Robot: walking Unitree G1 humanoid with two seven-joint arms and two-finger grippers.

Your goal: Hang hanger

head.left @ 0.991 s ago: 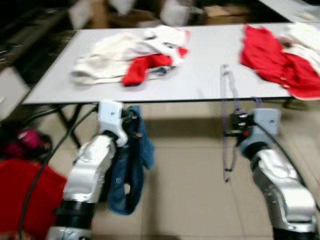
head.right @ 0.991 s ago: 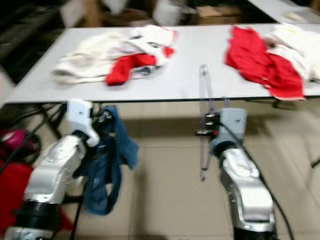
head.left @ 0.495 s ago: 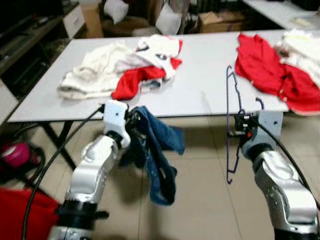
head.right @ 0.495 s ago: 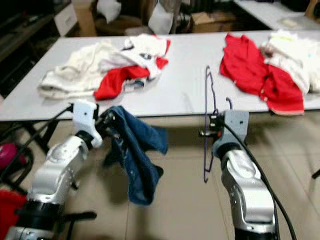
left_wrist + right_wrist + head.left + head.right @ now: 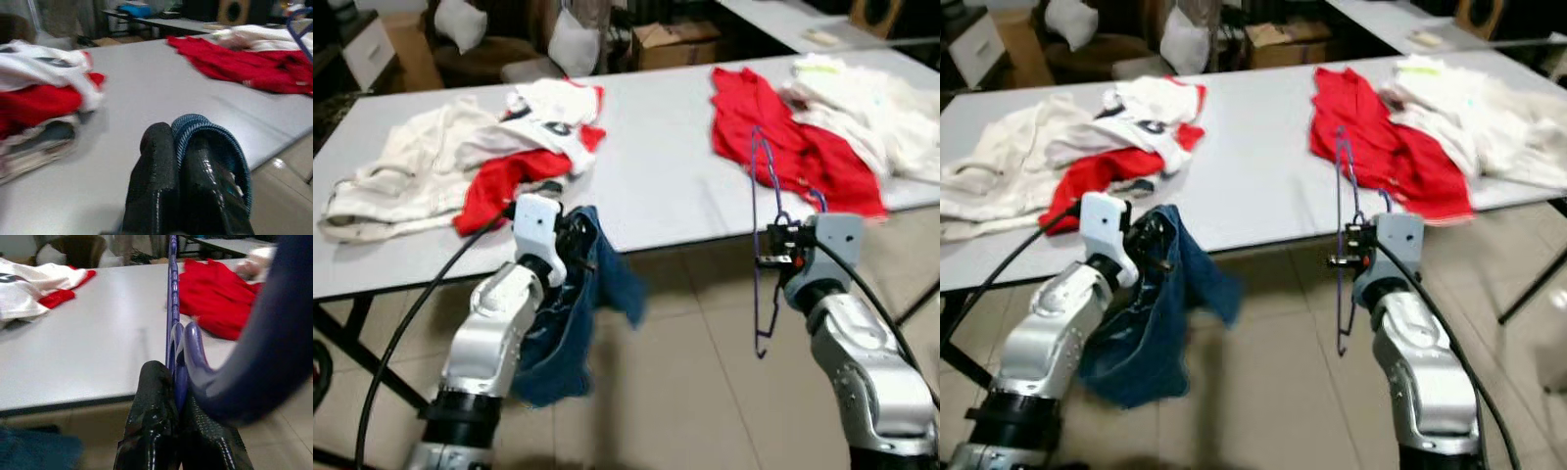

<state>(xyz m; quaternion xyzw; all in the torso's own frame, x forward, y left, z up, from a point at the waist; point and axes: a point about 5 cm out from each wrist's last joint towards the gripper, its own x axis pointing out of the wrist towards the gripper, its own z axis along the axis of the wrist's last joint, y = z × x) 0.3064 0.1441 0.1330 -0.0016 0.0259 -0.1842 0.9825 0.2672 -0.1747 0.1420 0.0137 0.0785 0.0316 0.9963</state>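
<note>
A purple wire hanger stands upright in front of the table's near edge, with my right gripper shut on it at mid height; the right wrist view has the hanger pinched between the black fingers. My left gripper is shut on a blue denim garment that hangs below it toward the floor. In the left wrist view the denim fabric wraps over the closed fingers.
A long grey table lies ahead, carrying a pile of white and red clothes on the left and a red garment with white clothes on the right. Tiled floor lies beneath. Boxes and chairs stand behind.
The view has shifted, so the table sits closer and further left. The denim garment swung out to the right and has fallen back under my left gripper. Both grips are unchanged.
</note>
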